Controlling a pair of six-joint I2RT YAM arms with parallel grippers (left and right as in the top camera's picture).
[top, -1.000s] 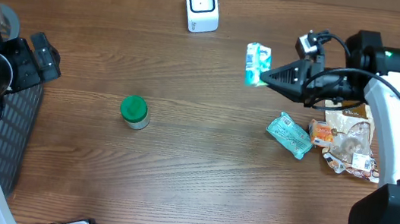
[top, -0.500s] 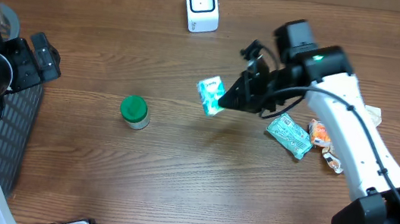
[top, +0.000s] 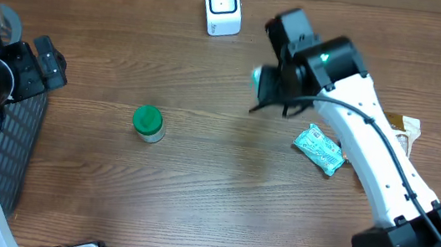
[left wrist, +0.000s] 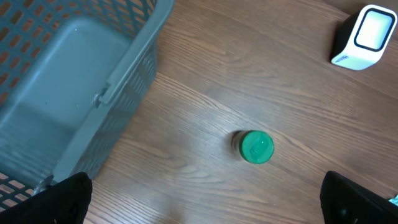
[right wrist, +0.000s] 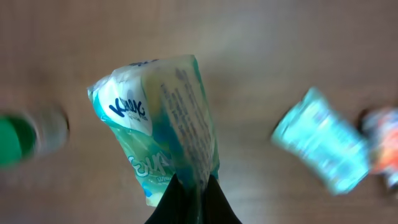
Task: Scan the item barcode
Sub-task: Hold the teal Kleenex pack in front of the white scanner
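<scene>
The table [top: 193, 213] is mostly bare wood around the scanner [top: 222, 6], which stands at the far edge.

The right arm [top: 354, 131] has turned sharply at the wrist in the last second. It began well to the right of the scanner, dipped toward the middle of the table, and now sits nearer the scanner, to its right and a little in front. From overhead its wrist covers the load, with only a sliver of teal showing.

The basket [left wrist: 74, 74] lies far to the scanner's left, out of the path. The green-lidded jar [top: 148, 122] stands in front and left of the scanner, well apart from it.

A loose teal pouch [top: 319, 148] and some snack wrappers [top: 405, 128] lie right of the scanner, behind the arm's reach.

The teal packet [right wrist: 165, 118], the item to scan, hangs off the table, pinched at its lower edge by the right fingers [right wrist: 163, 210], which are closed tight. I judge it is on approach and not yet facing the scanner's window. Which face carries the barcode I cannot tell.

The strip between the packet and the scanner is open. The left fingers [left wrist: 65, 196] are spread wide and hold nothing.
</scene>
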